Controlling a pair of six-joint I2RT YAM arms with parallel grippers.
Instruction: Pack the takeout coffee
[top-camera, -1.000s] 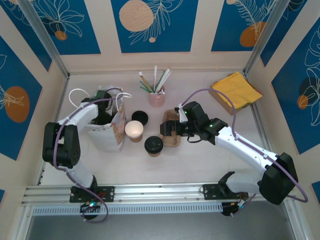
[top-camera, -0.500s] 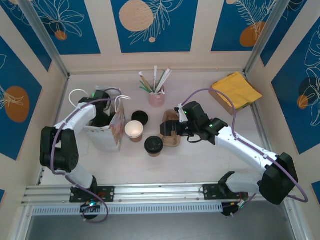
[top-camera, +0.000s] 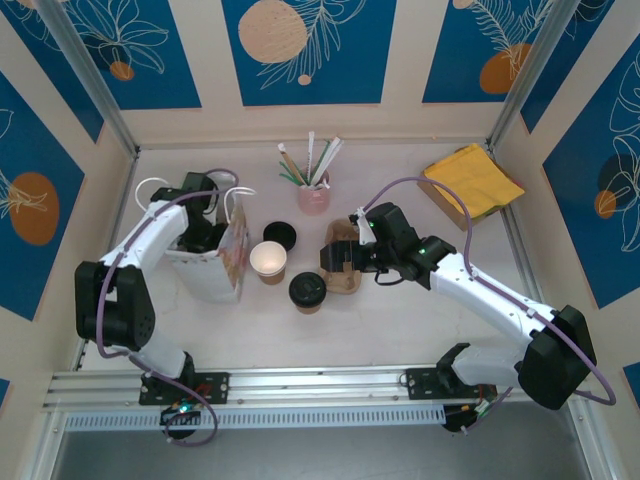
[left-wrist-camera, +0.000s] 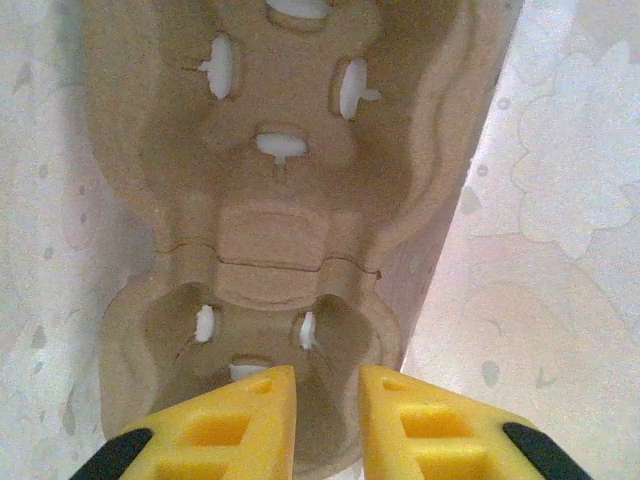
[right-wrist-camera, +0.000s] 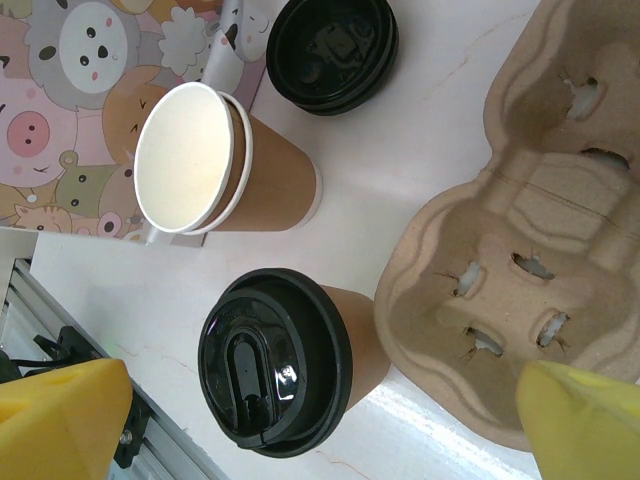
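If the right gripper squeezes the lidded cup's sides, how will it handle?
The lidded cup has a paper wall that probably dents under a hard squeeze. Its black lid looks seated, likely stiffening the rim. Standing upright, it may tip if pushed high.

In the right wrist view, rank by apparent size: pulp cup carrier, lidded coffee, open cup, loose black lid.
1. pulp cup carrier, though partly cropped.
2. lidded coffee and open cup: alike; the coffee seems nearer the camera.
3. loose black lid.
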